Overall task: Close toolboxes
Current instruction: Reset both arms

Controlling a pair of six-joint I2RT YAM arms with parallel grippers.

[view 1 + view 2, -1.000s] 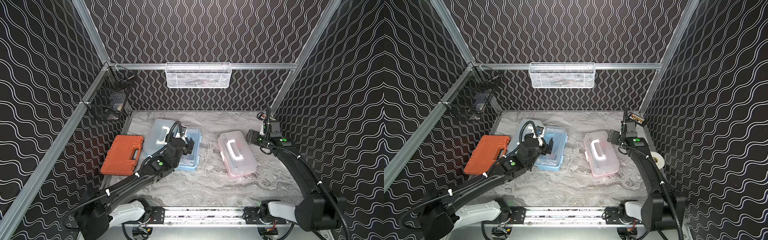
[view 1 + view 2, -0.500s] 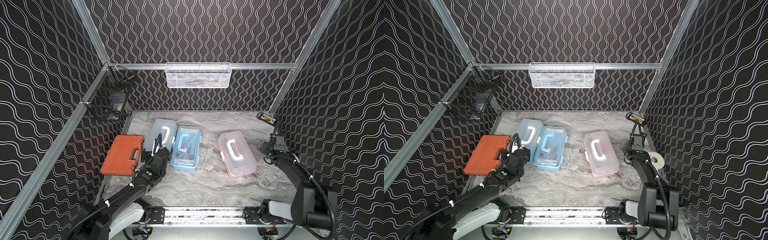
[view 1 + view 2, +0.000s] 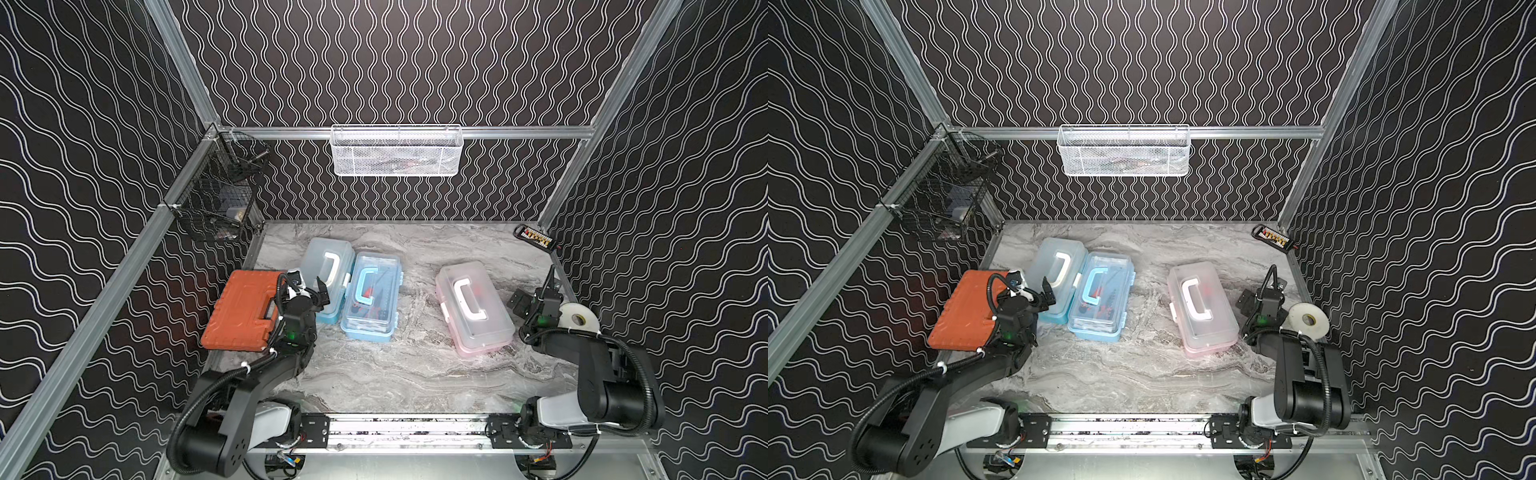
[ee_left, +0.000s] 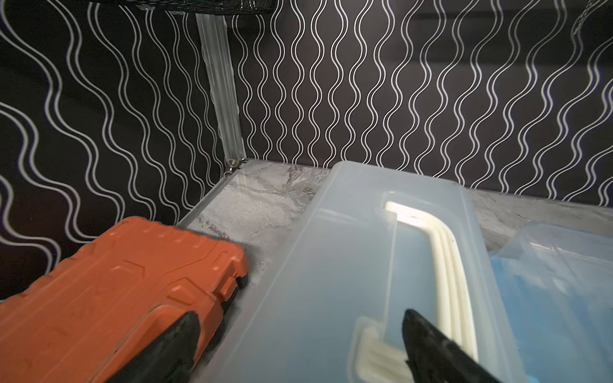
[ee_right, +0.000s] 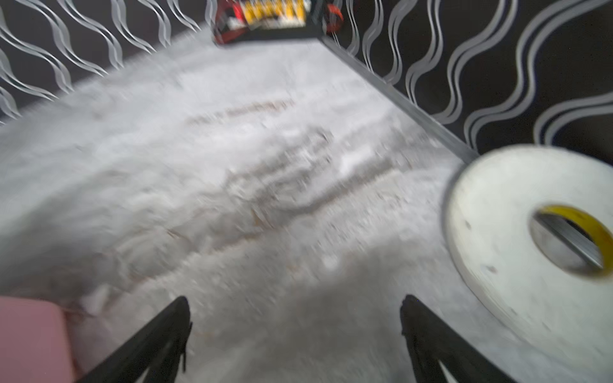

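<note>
**Lids down, latches unproven, both arms low among the boxes**

Nearest the rail, the left gripper hangs with its jaws spread wide, holding nothing. In its wrist view one finger shows over the orange case and the other over the lid of the white-handled blue toolbox. A press from here could catch the case's edge or skid off the lid. That box appears to touch the blue-handled toolbox beside it, so a sideways shove would likely shift both.

Across the table, the right gripper is likewise spread and empty, low between the pink toolbox and a tape roll. A careless swing could knock either.

All three lids lie down, but I cannot tell whether their latches are snapped. Farther back, a black bit strip lies in the corner.
</note>
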